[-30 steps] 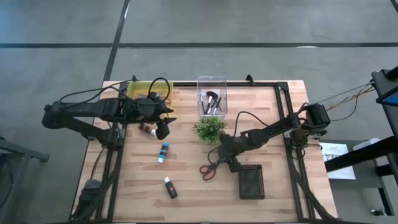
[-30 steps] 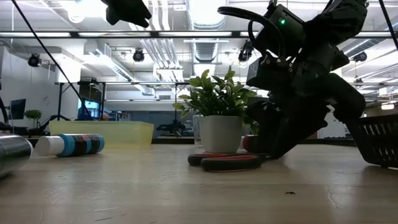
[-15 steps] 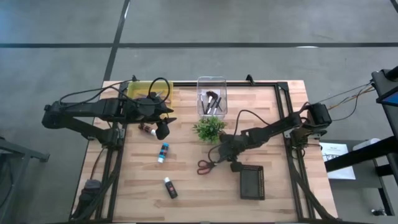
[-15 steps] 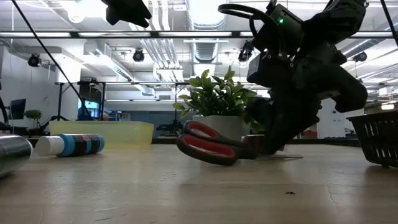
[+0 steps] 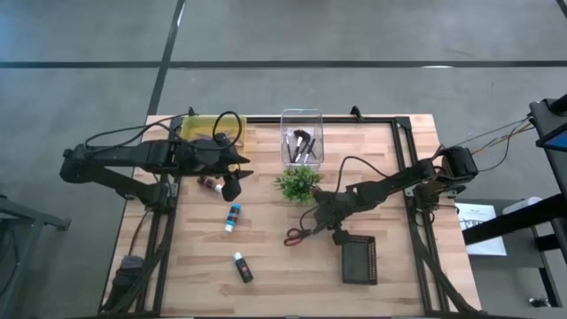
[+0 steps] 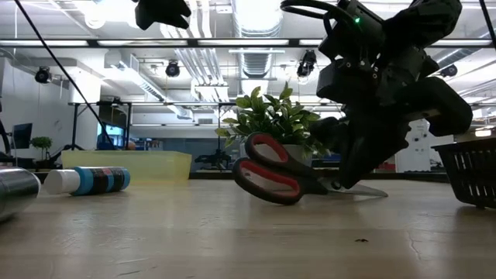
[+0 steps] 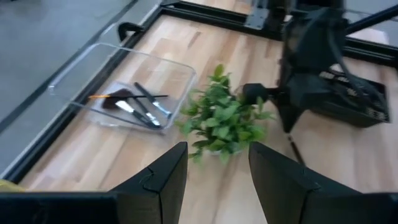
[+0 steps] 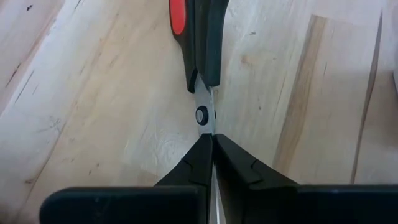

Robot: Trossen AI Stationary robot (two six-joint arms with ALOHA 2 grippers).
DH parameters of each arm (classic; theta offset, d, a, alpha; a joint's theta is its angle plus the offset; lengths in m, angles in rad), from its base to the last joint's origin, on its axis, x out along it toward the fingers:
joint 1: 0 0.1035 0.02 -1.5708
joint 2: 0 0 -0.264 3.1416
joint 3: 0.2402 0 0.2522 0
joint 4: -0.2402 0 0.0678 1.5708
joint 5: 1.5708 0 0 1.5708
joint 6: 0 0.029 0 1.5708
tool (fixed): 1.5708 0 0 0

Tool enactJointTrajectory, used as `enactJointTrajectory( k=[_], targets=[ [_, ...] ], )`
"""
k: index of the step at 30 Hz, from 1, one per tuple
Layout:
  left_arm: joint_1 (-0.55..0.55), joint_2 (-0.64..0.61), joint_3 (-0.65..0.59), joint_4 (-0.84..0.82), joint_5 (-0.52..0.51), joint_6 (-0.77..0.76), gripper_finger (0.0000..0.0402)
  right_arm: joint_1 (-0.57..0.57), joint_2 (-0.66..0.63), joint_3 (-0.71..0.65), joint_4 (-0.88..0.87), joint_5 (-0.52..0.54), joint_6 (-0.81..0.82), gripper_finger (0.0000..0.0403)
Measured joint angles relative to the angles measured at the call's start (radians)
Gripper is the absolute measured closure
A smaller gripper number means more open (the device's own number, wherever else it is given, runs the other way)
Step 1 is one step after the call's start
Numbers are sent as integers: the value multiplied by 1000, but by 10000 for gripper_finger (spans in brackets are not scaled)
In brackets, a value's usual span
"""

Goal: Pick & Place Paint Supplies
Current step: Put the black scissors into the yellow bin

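Red-handled scissors (image 5: 296, 236) lie right of the table's middle, with my right gripper (image 5: 319, 222) shut on them. In the low view their handle loops (image 6: 267, 175) stand tilted off the wood. My left gripper (image 5: 232, 184) hangs open and empty above the left half, over a brown tube (image 5: 209, 184). A blue tube (image 5: 233, 216) and a black tube with a white cap (image 5: 241, 267) lie flat on the table. Brushes lie in a clear bin (image 5: 302, 137) at the far edge. My right gripper pinches the scissors' closed blades (image 8: 207, 129) between its two fingers, just behind the pivot screw (image 8: 201, 115). The fingers slant down from the table's right side. The handle end is raised and tilted, while the blade tip (image 6: 375, 191) rests on the table.
A small potted plant (image 5: 299, 183) stands just beyond the scissors. A black mesh basket (image 5: 358, 259) sits to the near right of my right gripper, and a yellow tray (image 5: 205, 125) at the far left. Bare wood lies along the near edge.
The scissors lay flat on the table a second ago. Their handle end has since tipped up off the wood in my right gripper's hold, while the blade tip has stayed down.
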Motion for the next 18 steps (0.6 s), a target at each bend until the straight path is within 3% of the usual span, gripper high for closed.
enactJointTrajectory(
  k=[7, 11, 14, 18],
  targets=[
    [-47, 2, -6, 4, 52, -23, 224, 0, 0, 0, 3, 0, 0, 393],
    [-125, 5, -73, 26, 84, -81, 224, 0, 0, 0, 6, 1, 0, 392],
    [-186, 5, -163, 120, 90, -174, 224, 0, 0, 1, 6, 1, 0, 392],
    [-224, 6, -295, 373, 64, -302, 210, 0, 0, 1, 7, 2, 0, 392]
  ],
)
